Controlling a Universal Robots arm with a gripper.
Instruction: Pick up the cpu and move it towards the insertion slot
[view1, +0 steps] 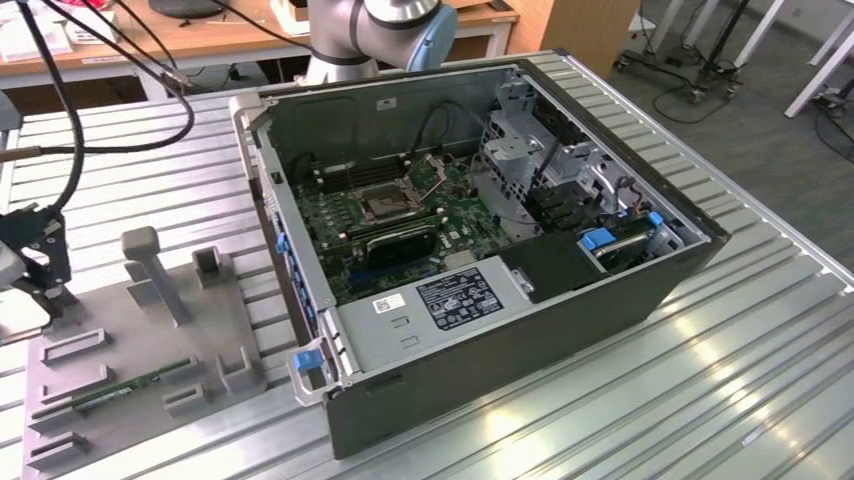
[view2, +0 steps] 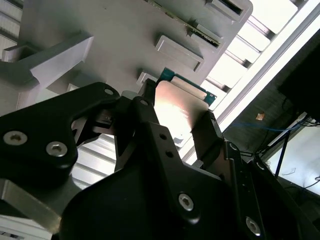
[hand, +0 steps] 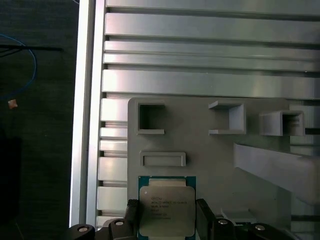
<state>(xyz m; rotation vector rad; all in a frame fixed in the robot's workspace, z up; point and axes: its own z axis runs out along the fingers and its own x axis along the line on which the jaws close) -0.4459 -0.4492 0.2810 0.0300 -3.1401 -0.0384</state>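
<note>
Two fingers (hand: 203, 219): against opposite cpu (hand: 166, 212) edges
Gripper (view2: 177, 106): widely parted, clamping it
Grey tray (hand: 210, 155): under the jaws
Insertion slot (view1: 383, 203): well apart from the jaws

1 arm (view1: 374, 20), its gripper (hand: 167, 202) clamped on the cpu (hand: 166, 212) at the worktop (view1: 747, 400) edge.

In the exterior view the arm shows as a grey link with a blue-capped joint by the worktop's far edge. Its black gripper (view1: 54, 295) hangs low with the fingers pointing down, at the worktop's edge on the exterior view's left. In both wrist views the 2 black fingers (view2: 145, 112) (hand: 202, 217) stand parallel, 1 on each side of the cpu, their inner faces against its opposite edges. In the second wrist view the bolted black finger linkages spread wide behind the fingertips, toward the wrist.
</note>
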